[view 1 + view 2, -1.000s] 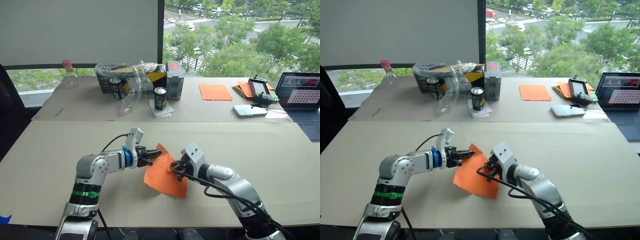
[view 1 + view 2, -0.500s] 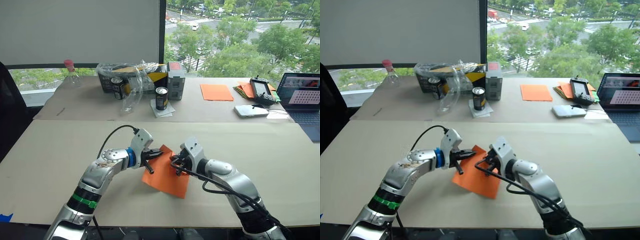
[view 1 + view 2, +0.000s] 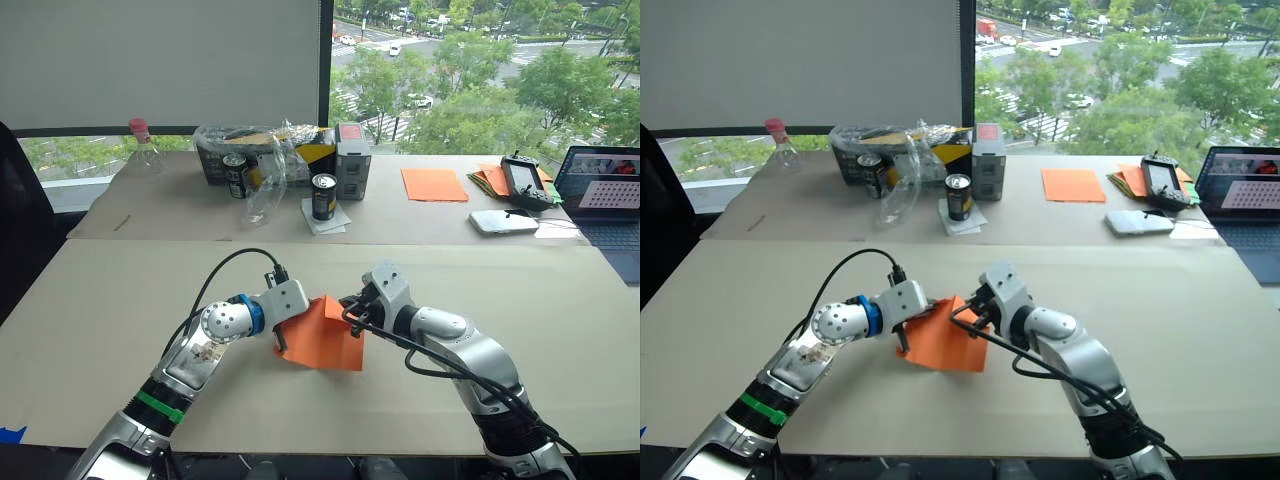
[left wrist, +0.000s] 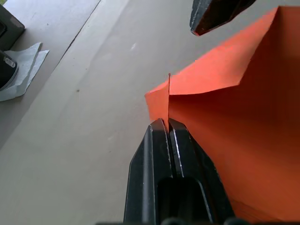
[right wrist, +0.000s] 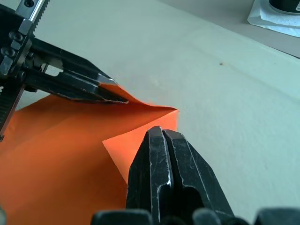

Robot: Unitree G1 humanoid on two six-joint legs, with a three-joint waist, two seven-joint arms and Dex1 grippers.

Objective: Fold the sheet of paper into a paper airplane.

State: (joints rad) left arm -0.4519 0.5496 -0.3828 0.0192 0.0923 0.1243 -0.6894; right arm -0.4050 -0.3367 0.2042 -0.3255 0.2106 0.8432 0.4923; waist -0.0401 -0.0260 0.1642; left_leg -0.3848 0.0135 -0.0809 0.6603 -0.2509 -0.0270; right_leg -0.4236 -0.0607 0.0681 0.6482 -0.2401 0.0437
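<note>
You have the sheet of paper (image 3: 322, 335) pinched in your left gripper, on the near table (image 3: 90, 330), well in front of the dark can (image 3: 321, 196) that stands on the far table. Your left gripper (image 4: 168, 123) has its fingers pressed together on a corner flap of the sheet, which rises thin and upright between the tips. Your right gripper (image 5: 163, 132) is shut and empty, just above the neighbouring corner, where a small triangle is turned over.

The two grippers sit near each other at the edge of the sheet that faces the can, with a short raised ridge of paper running between them. That ridge is the line your next move hangs on: it runs roughly left to right, and the bulk of the sheet spreads away from the can, toward you. The left arm is nearer, already on it; the right is just clear of it.

The sheet is bright orange, lifted at the held edge, its near part resting on the table. It has a turned corner but reads far from a pointed wedge, so I judge the folding to be early.
</note>
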